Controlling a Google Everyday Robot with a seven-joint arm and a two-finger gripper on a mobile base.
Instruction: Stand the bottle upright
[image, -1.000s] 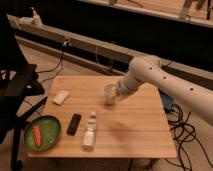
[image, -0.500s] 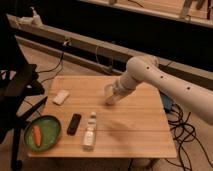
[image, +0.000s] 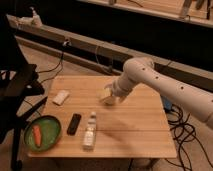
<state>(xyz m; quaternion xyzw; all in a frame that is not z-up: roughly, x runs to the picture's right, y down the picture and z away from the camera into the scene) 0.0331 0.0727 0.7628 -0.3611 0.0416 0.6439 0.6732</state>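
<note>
Bottle (image: 90, 131): lying flat on the tabletop (image: 135, 125), lower left-centre of the frame, cap toward the far edge, just right of the black remote (image: 74, 123).
Gripper (image: 111, 94): mid-frame, at a pale cup (image: 103, 96), well apart from the bottle; cannot tell whether it grips anything.
Handling: likely light, thin-walled and smooth, so it may roll or squash.
Hold: probably across the body just below the neck, then tip it onto its base.

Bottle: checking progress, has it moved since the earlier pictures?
No. The bottle lies beside the black remote as before; the end effector is farther back, apart from it.
</note>
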